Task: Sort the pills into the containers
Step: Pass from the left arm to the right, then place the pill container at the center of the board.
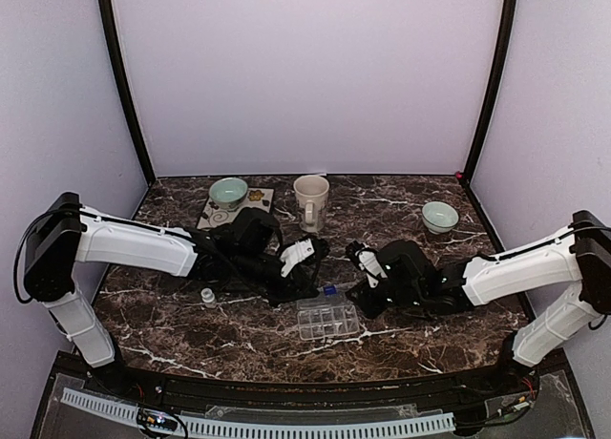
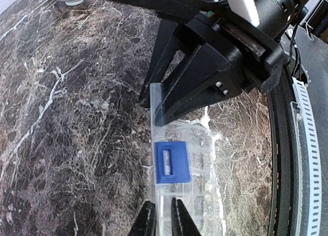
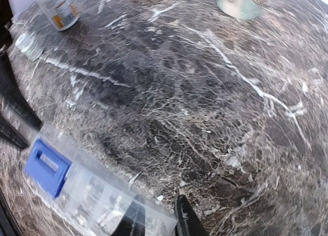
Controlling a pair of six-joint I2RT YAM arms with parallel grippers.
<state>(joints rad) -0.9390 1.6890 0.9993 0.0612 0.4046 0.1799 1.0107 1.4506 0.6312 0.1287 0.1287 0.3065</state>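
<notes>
On our marble worktop (image 1: 172,334), our left gripper (image 2: 162,218) is at one end of the pill tray (image 1: 327,320), which lies near the middle of the near edge. Our right gripper (image 3: 159,215) straddles the other end; we cannot tell whether it presses. The blue clasp (image 2: 171,161) sits between them.

You look at a dark brown marble-patterned tabletop (image 1: 191,334) veined in white, enclosed on three sides by plain pale lilac walls (image 1: 305,76), with black posts (image 1: 124,86) in the back corners, under soft, even light.
</notes>
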